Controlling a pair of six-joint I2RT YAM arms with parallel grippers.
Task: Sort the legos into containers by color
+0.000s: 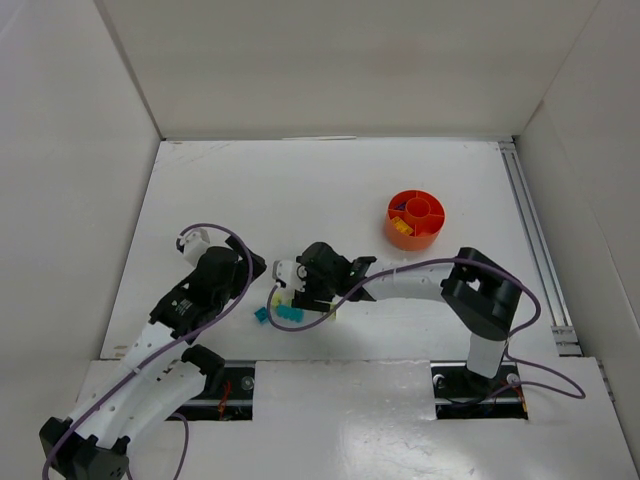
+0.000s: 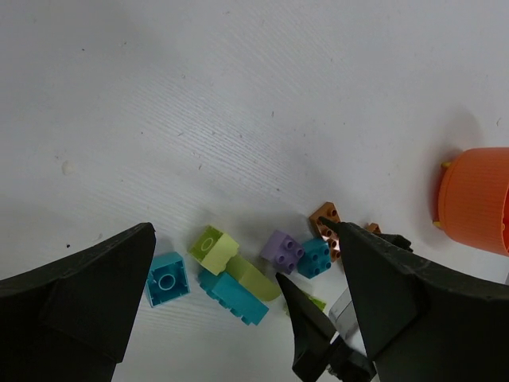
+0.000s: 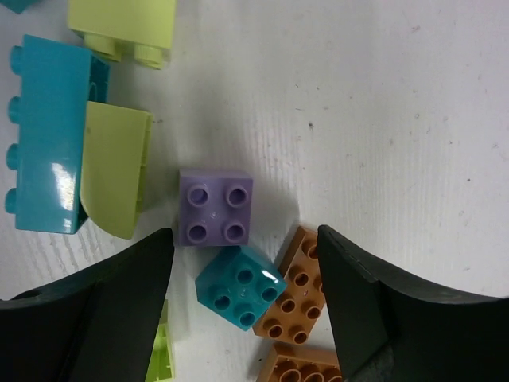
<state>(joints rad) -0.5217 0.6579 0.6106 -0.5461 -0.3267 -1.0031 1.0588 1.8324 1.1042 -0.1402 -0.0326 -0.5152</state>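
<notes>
Teal is the colour of the small square brick (image 3: 238, 296) that sits in the gap of the right claw (image 3: 244, 232). This claw is spread wide and holds nothing. The brick lies a little behind the line of the fingertips, toward the wrist, and it is turned so that its corners, not its flat sides, face the two fingers. A brown brick (image 3: 293, 293) touches it on the side of the finger at the right of the wrist view, with its long axis running diagonally. The purple brick (image 3: 215, 208) lies just beside the teal one, at the level of the tips and nearer to the other finger. My judgement is that closing now could catch teal and brown together, so the claw must first turn or shift. The left claw (image 2: 244, 231) is also wide and empty, and it looks down on the same pile from higher up, so the right arm is the nearer one. The orange bowl (image 1: 415, 240) stands well apart from the pile, on the right arm's side of the white surface (image 1: 330, 190).
</notes>
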